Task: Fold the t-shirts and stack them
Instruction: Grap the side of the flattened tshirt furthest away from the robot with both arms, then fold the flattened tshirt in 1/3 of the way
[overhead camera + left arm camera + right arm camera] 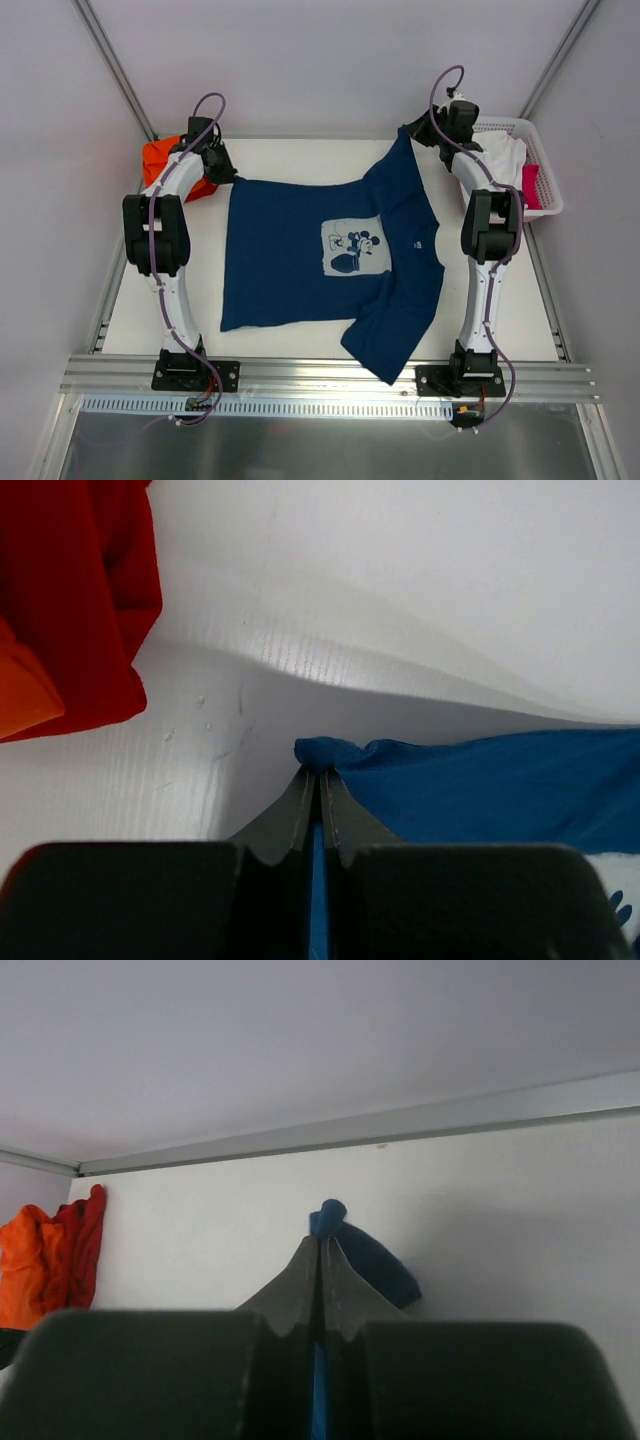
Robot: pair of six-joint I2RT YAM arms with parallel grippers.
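Tees in all: 4. On table (300, 160): 3, i.e. 1 navy tee (290, 250) mid-table, plus 1 orange tee (156, 156) & 1 red tee (80, 600) at far-left corner. Baskets: 1 basket (548, 195) by far-right corner, w/ 1 white tee (503, 157) + 1 pink cloth (531, 186) inside. Grippers: 2, left gripper (315, 772) & right gripper (320, 1240).

The left arm (172, 300) and right arm (482, 300) share white links, black joints, purple cables (433, 95) and dark tapered tool fingers (290, 825).
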